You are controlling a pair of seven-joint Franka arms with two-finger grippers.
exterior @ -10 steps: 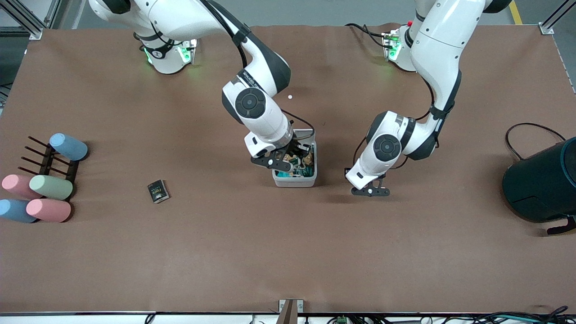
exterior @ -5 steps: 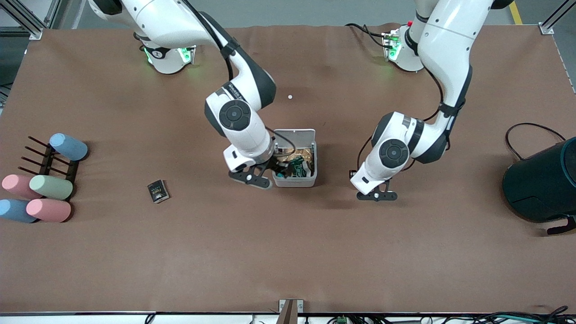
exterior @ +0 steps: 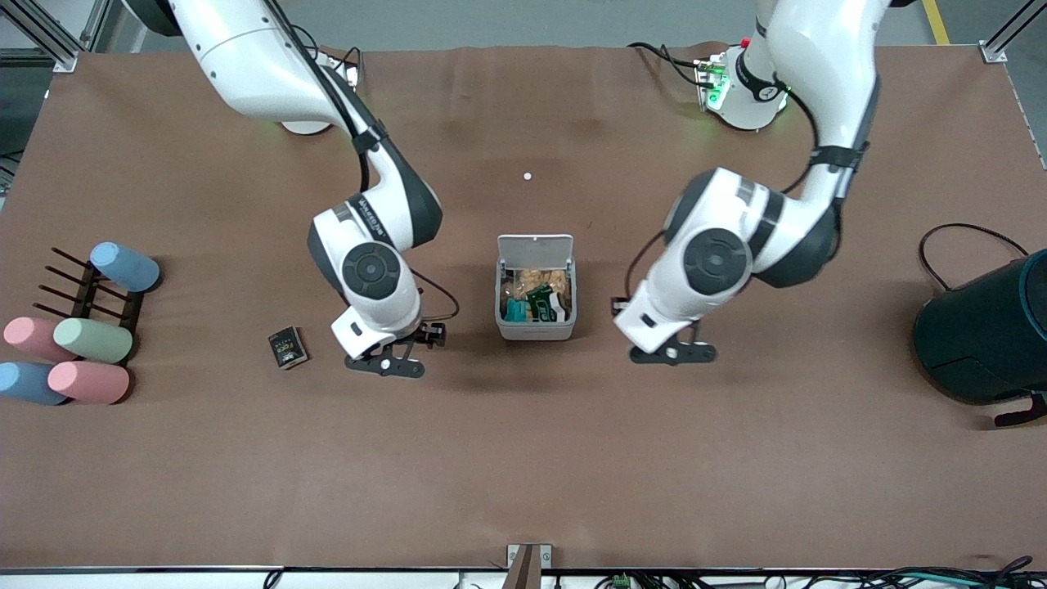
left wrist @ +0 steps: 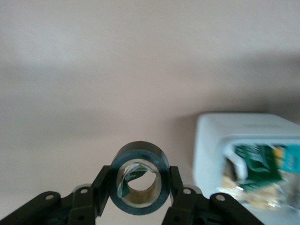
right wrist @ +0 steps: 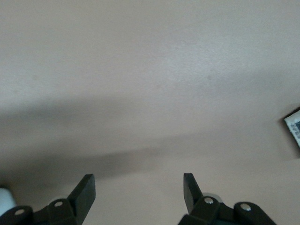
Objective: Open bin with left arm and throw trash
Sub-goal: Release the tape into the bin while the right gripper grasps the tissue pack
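Small square white-grey plastic bin (exterior: 536, 327), lid up, mid-table between both grippers. Left gripper (left wrist: 139, 193) clamps a black tape roll (left wrist: 138, 183) beside the bin. Right gripper (exterior: 384, 366), fingers spread and empty, sits nearest the flat black printed packet (exterior: 287, 347).
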